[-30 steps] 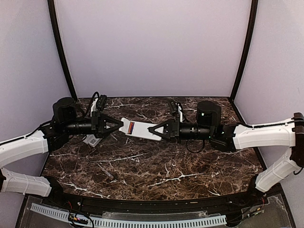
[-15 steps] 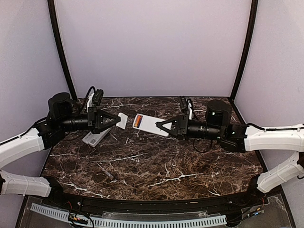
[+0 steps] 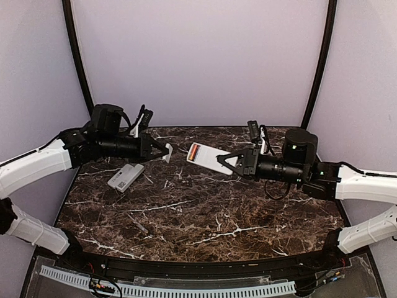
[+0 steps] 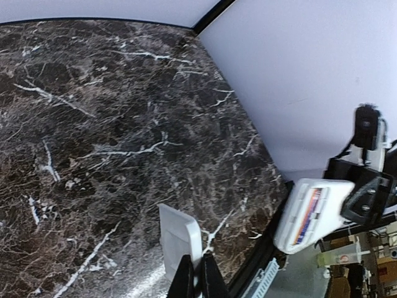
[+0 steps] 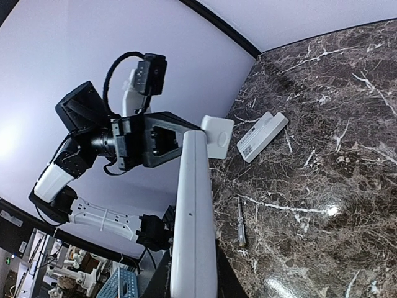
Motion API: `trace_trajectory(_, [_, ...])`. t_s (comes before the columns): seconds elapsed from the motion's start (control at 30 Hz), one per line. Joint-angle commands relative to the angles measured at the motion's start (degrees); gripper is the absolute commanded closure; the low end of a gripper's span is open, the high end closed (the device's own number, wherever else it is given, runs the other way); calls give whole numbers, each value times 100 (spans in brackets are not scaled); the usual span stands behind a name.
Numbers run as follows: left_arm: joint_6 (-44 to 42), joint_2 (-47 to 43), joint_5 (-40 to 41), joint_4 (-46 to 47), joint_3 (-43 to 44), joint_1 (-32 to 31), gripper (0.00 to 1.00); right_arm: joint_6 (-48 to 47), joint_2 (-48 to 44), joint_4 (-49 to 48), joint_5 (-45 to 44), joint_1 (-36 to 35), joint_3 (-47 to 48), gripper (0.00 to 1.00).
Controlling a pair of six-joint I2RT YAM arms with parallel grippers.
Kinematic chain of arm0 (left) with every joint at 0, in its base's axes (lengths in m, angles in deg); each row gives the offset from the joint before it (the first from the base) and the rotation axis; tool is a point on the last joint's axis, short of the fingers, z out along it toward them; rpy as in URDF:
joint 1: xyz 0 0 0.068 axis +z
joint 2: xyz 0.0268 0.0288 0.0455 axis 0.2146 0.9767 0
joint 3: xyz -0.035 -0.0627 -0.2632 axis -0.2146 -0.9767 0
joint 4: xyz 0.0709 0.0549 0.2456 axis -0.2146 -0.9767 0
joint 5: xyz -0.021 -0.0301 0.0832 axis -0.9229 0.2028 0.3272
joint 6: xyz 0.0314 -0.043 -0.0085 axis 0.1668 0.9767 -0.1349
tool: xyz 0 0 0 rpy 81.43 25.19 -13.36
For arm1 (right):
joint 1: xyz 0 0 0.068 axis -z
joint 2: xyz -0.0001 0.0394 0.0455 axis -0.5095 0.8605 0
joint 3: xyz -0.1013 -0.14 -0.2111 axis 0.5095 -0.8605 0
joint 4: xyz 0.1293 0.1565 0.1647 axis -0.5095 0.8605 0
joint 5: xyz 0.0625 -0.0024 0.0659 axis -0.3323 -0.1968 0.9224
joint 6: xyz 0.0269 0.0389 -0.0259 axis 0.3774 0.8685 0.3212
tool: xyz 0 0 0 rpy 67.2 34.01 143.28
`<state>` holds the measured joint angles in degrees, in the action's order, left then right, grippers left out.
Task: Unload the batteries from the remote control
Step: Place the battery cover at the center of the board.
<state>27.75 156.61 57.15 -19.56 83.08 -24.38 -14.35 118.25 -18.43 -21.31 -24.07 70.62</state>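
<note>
My right gripper [image 3: 226, 162] is shut on one end of a white remote control [image 3: 209, 159], held in the air over the back of the table. Its far end shows an uncovered bay with orange and blue batteries [image 3: 194, 151] lying inside; in the left wrist view the batteries [image 4: 308, 208] sit in the remote control [image 4: 296, 225] too. My left gripper [image 3: 165, 151] is shut on a small flat white cover [image 4: 178, 238], held apart from the remote, to its left. The right wrist view shows the remote control [image 5: 193, 211] edge-on with the cover [image 5: 218, 136] beyond it.
A second white remote [image 3: 125, 176] lies on the marble table [image 3: 205, 211] at the left, below my left arm. A thin screwdriver [image 3: 141, 226] lies nearer the front. Lilac walls close the back and both sides.
The two grippers have drawn apart: the left has gone back with the cover, the right has carried the remote to the right and a little back.
</note>
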Motion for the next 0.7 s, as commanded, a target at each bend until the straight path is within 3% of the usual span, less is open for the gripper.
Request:
trace_trajectory(0.0, [-685,860,1334,-901,435,-201,100,-225,-134,79,-245,27,-116,100])
trace_trajectory(0.33, [-1050,2540,2206,-1062,1327,-304,100,-253,-36,16,-230,20,-147,100])
trace_trajectory(0.67, [-1216,3626,3037,-1421,2071,-304,100,-237,190,-15,-189,20,-70,100])
